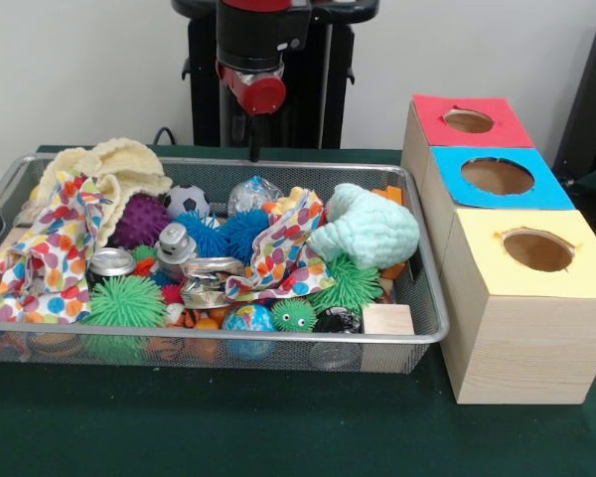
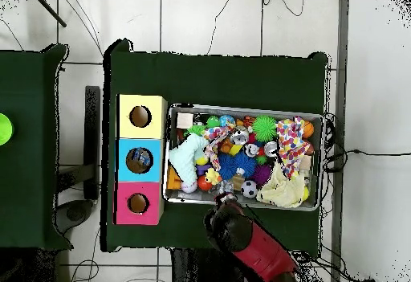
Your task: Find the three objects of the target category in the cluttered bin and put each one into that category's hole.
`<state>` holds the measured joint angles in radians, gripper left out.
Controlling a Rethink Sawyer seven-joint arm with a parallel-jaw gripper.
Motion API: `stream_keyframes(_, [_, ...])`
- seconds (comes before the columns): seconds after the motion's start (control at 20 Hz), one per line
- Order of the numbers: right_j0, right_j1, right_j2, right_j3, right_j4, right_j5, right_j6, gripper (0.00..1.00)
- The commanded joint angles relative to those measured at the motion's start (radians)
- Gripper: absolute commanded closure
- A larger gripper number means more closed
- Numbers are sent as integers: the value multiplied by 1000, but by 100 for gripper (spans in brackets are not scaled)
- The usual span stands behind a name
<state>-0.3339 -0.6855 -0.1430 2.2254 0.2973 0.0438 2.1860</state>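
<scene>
The wire mesh bin [image 1: 278, 338] is full of toys and cloths; it also shows in the overhead view [image 2: 322, 158]. One see-through crinkly plastic piece with blue marks [image 1: 253, 193] lies at the bin's far middle, behind the blue spiky balls. A dark and silver can shows low at the near wall, through the mesh. Two more I cannot pick out. The blue-topped box's hole [image 1: 497, 176] [image 2: 139, 160] is the middle one of three. My gripper [image 1: 253, 147] [image 2: 228, 207] hangs over the bin's far rim, just behind the clear piece, touching nothing.
A red-topped box [image 1: 472, 120] and a yellow-topped box [image 1: 536, 250] flank the blue one, right of the bin. In the bin are silver cans [image 1: 111, 262], a crushed can [image 1: 211, 279], spiky balls [image 1: 126, 301], a mint cloth [image 1: 368, 227], dotted cloths [image 1: 50, 260], a wooden block [image 1: 387, 320].
</scene>
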Motion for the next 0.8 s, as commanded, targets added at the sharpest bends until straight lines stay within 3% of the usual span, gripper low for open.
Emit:
stream_keyframes(0.05, [-78,-31,106,69,-67,-156,194,0])
stream_keyframes(0.8, [-81,97,165,38,-30,-305,259,0])
